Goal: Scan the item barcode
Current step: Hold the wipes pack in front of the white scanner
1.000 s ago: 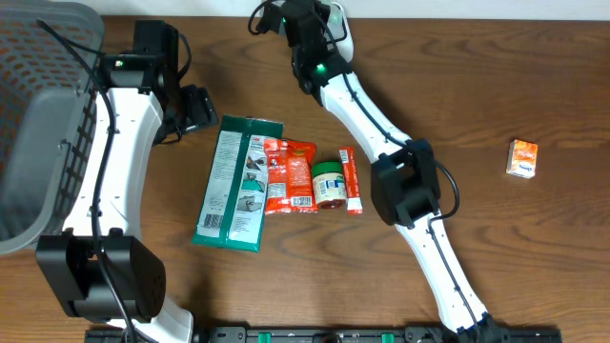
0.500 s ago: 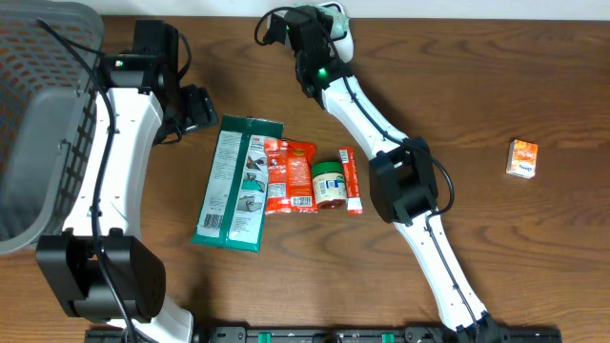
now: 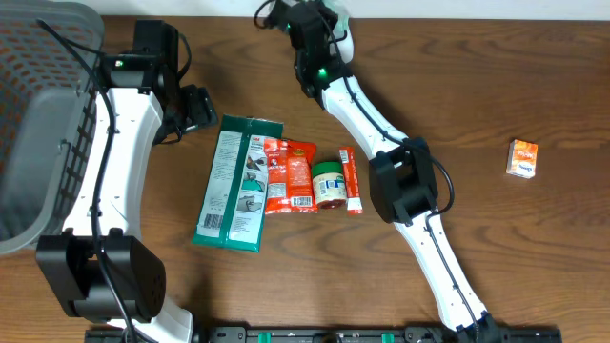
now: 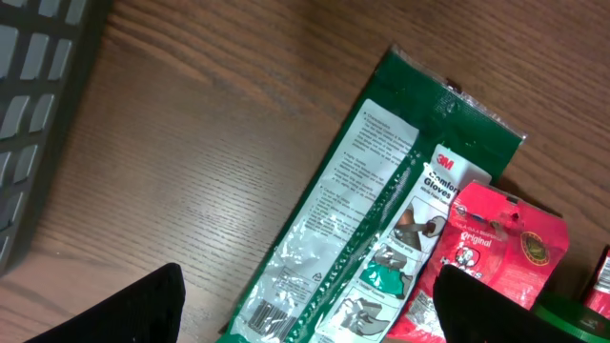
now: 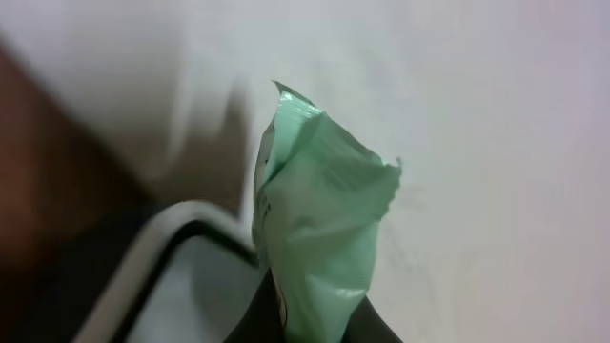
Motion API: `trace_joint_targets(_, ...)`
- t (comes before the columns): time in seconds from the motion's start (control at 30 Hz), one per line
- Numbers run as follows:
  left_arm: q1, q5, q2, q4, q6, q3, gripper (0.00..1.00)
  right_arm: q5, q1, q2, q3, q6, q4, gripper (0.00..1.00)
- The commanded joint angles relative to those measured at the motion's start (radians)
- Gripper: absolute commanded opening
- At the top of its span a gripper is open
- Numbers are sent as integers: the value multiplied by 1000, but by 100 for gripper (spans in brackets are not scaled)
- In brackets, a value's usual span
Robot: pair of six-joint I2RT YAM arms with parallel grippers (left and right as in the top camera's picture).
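- pale green crinkled plastic packet point(image 5: 319, 219) stands upright in the right wrist view, torn top edge up, its lower end pinched between the dark fingers; no barcode visible on the side shown
- right gripper point(image 5: 315, 322) is clamped on the packet's bottom; seen from overhead it point(image 3: 319, 13) is at the far edge of the brown wooden table point(image 3: 477, 86), arm stretched away from the base; background behind the packet is plain white, blurred
- left gripper point(image 3: 195, 109) has its jaws wide apart, holding nothing; it hovers just beside the top corner of the long dark green plastic glove package point(image 3: 238, 181); in its wrist view point(image 4: 310, 310) both black fingertips point(image 4: 143, 310) frame the package point(image 4: 381, 219) below
- red foil pouch point(image 3: 289, 174) lies against the glove package's right edge, overlapping it slightly point(image 4: 500, 248)
- small green-lidded jar point(image 3: 329, 182) sits just right of the pouch, touching it; thin red stick sachet point(image 3: 351, 181) beside the jar
- small orange cardboard box point(image 3: 522, 158) is well apart, at the right side of the table
- grey plastic mesh basket point(image 3: 38, 114) is at the left edge, beside the left arm; its wall shows top-left in the left wrist view point(image 4: 38, 86)
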Motion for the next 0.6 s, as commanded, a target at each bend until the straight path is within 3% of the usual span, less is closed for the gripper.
trace_joint_targets(0.0, 0, -9, -10, -4, 9, 11, 84, 145, 10, -18, 13, 101, 45, 14)
trace_joint_targets(0.07, 0, -9, -10, -4, 9, 11, 84, 195, 11, -18, 13, 164, 40, 1)
trace_joint_targets(0.27, 0, -9, -10, -4, 9, 11, 84, 193, 14, -17, 13, 474, -97, 1)
trace_joint_targets(0.37, 0, -9, -10, -4, 10, 11, 84, 85, 14, -17, 13, 497, -146, 1)
trace_joint_targets(0.57, 0, -9, -10, -4, 9, 11, 84, 79, 22, -17, 13, 490, -139, 1)
